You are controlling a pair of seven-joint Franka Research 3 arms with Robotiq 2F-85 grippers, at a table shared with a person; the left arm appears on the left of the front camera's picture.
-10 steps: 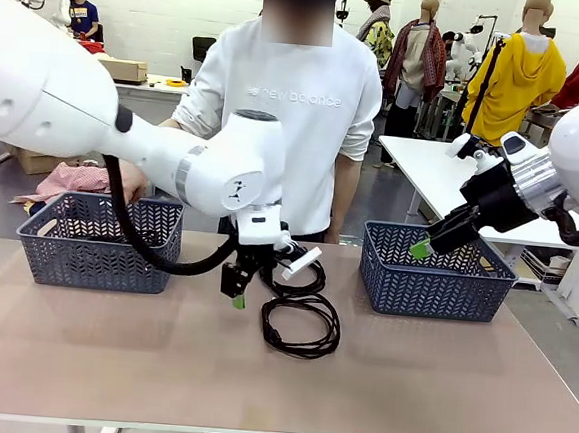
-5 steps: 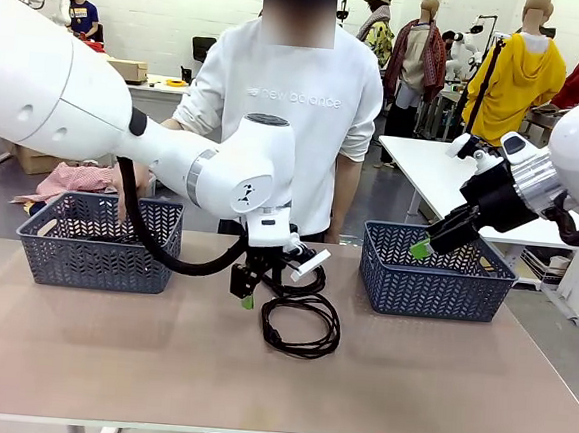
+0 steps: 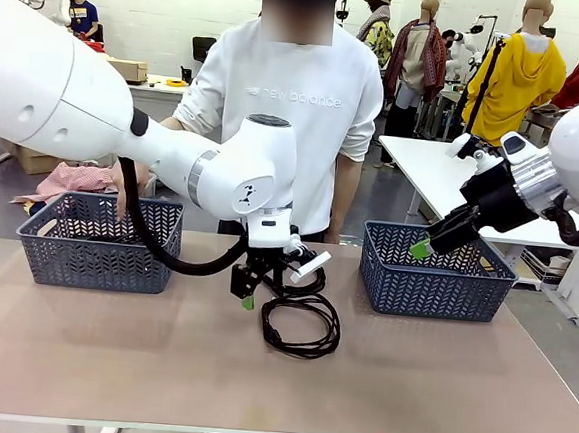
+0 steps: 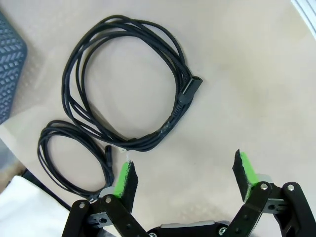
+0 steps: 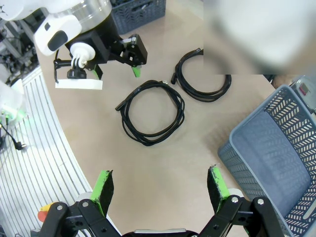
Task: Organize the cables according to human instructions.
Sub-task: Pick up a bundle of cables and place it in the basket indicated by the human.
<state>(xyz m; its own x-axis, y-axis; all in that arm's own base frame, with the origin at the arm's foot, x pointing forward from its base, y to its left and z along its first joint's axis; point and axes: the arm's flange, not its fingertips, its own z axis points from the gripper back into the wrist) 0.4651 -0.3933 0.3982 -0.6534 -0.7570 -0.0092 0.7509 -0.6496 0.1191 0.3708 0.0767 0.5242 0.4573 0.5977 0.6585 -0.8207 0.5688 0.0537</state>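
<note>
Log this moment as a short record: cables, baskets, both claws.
cables on table: two coils, near cable and far cable, mid-table
left claw: open, empty, hovering low beside the near cable
right claw: open, empty, raised near the right basket
left basket: far left of the table
</note>
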